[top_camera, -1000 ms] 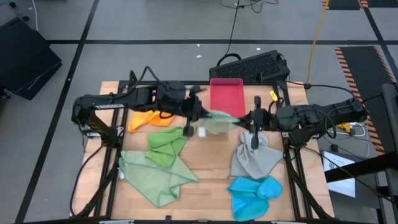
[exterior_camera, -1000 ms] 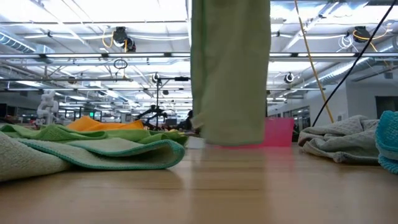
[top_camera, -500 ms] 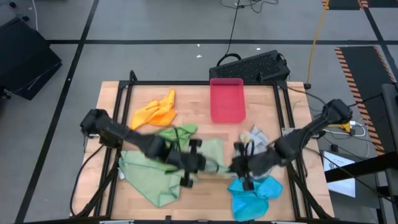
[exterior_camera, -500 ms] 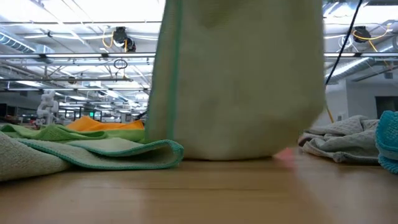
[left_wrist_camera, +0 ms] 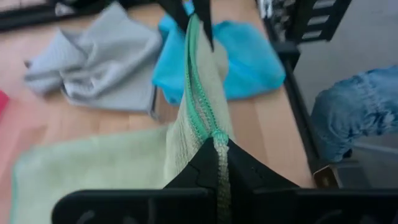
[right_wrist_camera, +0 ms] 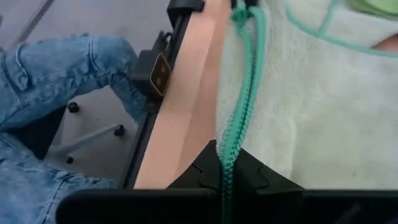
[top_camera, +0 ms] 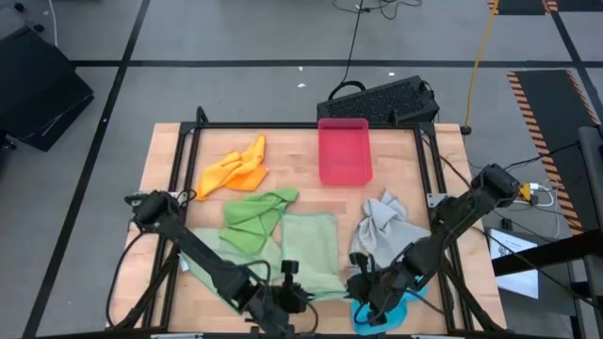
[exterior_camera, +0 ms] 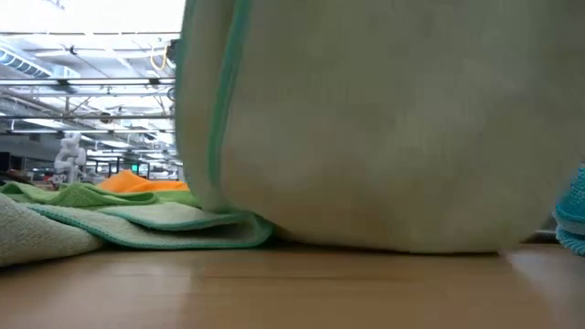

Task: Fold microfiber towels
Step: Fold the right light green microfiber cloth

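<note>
Fingers (left_wrist_camera: pixel 217 163) pinch sage towel (top_camera: pixel 309 247) hem.

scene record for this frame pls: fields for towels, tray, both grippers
held towel: sage towel, spread flat mid-table, its near edge pinched at both corners
left gripper: shut on sage towel, near table edge
right gripper: shut on sage towel, near edge, over blue towel
other towels: orange towel far left; green towel crumpled; grey towel crumpled right
tray: far centre, nothing in it
</note>
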